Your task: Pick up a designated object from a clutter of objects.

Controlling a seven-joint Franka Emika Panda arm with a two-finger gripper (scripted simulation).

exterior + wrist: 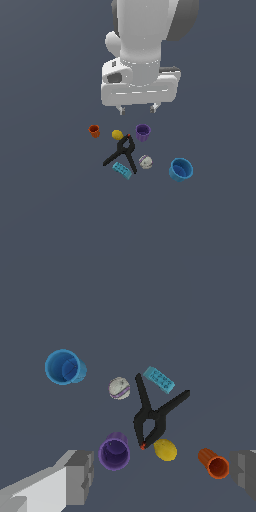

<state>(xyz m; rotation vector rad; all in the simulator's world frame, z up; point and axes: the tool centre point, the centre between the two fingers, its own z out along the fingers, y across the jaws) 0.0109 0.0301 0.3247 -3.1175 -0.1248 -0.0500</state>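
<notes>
The turquoise studded brick (pixel 121 170) (pixel 159 379) lies flat on the grey floor, touching or nearly touching one handle of the black clamp (pixel 122 153) (pixel 153 417). Around them sit a yellow ball (pixel 117 134) (pixel 165 449), a small orange cup (pixel 94 131) (pixel 214 463), a purple cup (pixel 143 132) (pixel 114 452), a whitish ball (pixel 145 162) (pixel 119 388) and a blue cup (pixel 180 169) (pixel 64 367). My gripper (pixel 136 108) (pixel 162 476) hangs open high above the clutter's far side, over the yellow ball and purple cup, holding nothing.
Plain dark grey floor stretches all around the cluster. The white arm body (pixel 142 50) fills the upper middle of the exterior view. The blue cup stands apart at the exterior view's right.
</notes>
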